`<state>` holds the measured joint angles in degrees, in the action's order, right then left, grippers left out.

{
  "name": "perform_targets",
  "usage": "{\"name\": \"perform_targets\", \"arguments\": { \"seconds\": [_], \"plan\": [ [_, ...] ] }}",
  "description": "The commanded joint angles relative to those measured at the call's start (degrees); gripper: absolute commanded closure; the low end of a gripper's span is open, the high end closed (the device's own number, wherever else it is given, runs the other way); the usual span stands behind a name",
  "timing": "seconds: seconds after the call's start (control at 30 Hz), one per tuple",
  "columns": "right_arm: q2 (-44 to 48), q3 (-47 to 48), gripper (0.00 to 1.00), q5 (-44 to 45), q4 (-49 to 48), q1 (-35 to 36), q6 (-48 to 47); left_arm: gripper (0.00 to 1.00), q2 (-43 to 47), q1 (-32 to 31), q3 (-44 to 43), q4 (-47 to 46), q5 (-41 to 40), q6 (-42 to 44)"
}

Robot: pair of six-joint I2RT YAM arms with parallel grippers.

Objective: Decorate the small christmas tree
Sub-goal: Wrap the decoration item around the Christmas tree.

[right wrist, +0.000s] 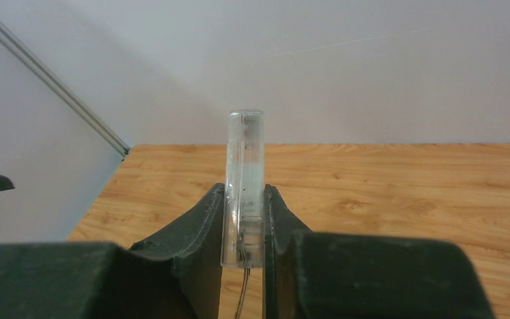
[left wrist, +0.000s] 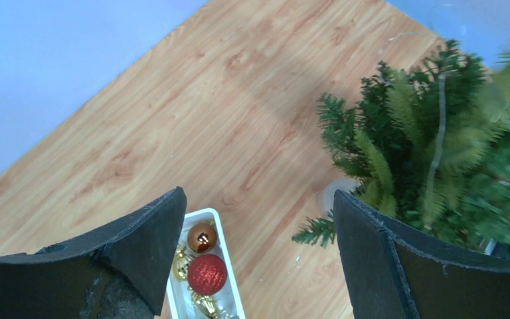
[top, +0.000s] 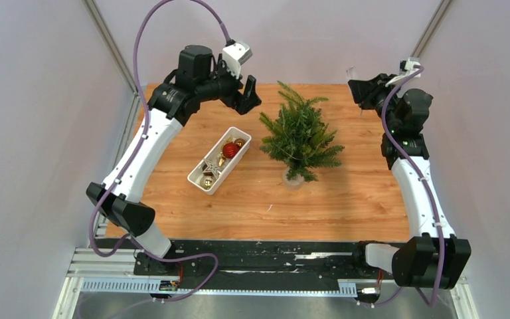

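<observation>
One small christmas tree (top: 300, 136) stands mid-surface (top: 352, 206); left fingers (left wrist: 143, 242) spread wide beside it, right fingers (right wrist: 202, 222) pinching a clear plastic block (right wrist: 245, 173), far right.

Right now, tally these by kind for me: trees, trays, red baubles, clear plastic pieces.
small christmas tree: 1
white tray: 1
red bauble: 1
clear plastic piece, gripped in the right claw: 1
Total: 4
</observation>
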<state>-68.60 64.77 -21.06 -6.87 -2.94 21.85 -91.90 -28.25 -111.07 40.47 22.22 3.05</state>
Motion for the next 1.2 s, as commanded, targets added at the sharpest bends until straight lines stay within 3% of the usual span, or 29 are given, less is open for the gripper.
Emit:
{"name": "perform_targets", "arguments": {
  "seconds": [0.0,0.23,0.4,0.63,0.9,1.17],
  "plan": [
    [-2.97,4.46,1.0,-3.81,-2.68,1.84,0.96,0.11,-4.74,0.05,-1.86,-1.39,-0.6,-0.07],
    [-2.82,5.16,1.0,-3.92,-2.36,2.76,-0.52,0.11,-5.56,0.08,-4.66,-2.05,-1.17,0.15],
    [-2.46,4.88,1.0,1.89,-0.92,2.76,-2.53,0.1,-4.07,0.12,-7.69,0.25,0.98,-1.02],
    [-9.38,18.53,1.0,-1.89,-1.8,6.48,-1.96,0.11,-0.62,0.08,-11.0,4.66,4.24,-4.07],
    [-11.03,22.88,1.0,-0.91,-1.35,9.87,-4.34,0.17,8.55,-0.78,-1.34,7.23,11.76,-14.52],
    [-10.68,21.77,1.0,-0.56,-1.49,9.97,-4.44,0.17,7.98,-10.58,5.31,8.77,9.21,-14.44]
  ]
}}
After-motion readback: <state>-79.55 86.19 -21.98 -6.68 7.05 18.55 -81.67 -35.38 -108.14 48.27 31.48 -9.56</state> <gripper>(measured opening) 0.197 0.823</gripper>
